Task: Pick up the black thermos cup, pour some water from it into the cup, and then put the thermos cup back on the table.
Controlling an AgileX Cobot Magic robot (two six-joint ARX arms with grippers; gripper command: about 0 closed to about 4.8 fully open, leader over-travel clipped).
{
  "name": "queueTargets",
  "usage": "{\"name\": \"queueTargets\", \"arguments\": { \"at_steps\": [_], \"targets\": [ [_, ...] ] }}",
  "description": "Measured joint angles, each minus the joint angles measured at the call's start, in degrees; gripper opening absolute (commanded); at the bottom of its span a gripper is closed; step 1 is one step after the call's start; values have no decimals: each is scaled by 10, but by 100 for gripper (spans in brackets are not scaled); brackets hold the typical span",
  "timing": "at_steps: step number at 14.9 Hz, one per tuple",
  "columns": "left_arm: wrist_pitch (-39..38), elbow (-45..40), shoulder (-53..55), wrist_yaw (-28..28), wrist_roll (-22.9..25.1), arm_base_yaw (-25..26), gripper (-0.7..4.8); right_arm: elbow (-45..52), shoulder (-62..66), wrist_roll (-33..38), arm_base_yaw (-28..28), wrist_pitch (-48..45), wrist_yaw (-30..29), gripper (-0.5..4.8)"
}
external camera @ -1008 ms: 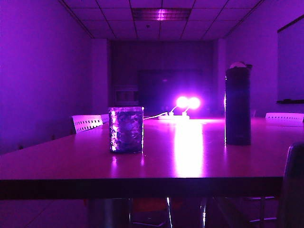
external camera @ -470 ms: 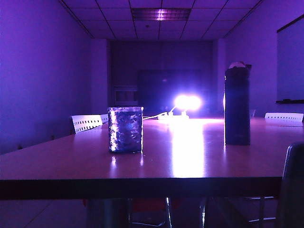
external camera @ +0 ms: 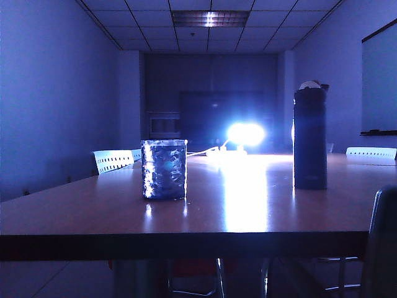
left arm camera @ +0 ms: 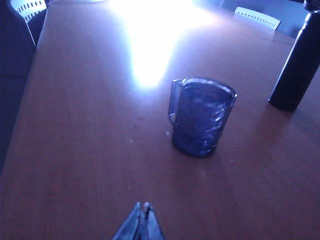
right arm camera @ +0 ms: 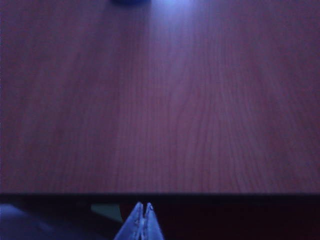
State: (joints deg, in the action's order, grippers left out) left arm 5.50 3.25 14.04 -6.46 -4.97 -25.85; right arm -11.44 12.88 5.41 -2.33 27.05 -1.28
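The black thermos cup (external camera: 309, 138) stands upright on the right of the table (external camera: 248, 211), its pale lid on top. The cup (external camera: 164, 169), a short crinkly glass, stands on the left. Neither gripper shows in the exterior view. In the left wrist view my left gripper (left arm camera: 142, 206) is shut and empty over the bare table (left arm camera: 75, 150), well short of the cup (left arm camera: 201, 117); the thermos cup (left arm camera: 298, 65) stands beyond it to the side. My right gripper (right arm camera: 143, 205) is shut and empty, hanging just off the table's near edge (right arm camera: 200, 193).
Bright lamps (external camera: 245, 133) glare at the table's far end and throw a reflection down its middle. White chair backs (external camera: 113, 160) (external camera: 371, 152) stand along both sides. A dark chair back (external camera: 381, 248) rises at the front right.
The room light has shifted from magenta through purple to blue. The cup and the thermos cup have stayed where they were.
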Motion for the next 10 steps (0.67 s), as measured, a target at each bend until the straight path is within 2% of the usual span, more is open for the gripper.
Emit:
{"name": "queueTargets", "arguments": {
  "at_steps": [2, 3, 5, 7, 8, 10],
  "targets": [
    [12, 0, -9, 0, 0, 0, -5, 0, 0, 1, 0, 5, 0, -1],
    [18, -5, -27, 9, 0, 18, -5, 0, 0, 1, 0, 6, 0, -1],
    [14, -25, -74, 33, 0, 98, -5, 0, 1, 1, 0, 5, 0, -1],
    [-12, -28, -142, 71, 2, 200, -5, 0, 1, 1, 0, 6, 0, -1],
    [-26, -28, -137, 80, 3, 231, -5, 0, 1, 1, 0, 5, 0, -1],
    [-63, -28, -138, 90, 47, 246, -5, 0, -4, 1, 0, 9, 0, -1]
  ]
}}
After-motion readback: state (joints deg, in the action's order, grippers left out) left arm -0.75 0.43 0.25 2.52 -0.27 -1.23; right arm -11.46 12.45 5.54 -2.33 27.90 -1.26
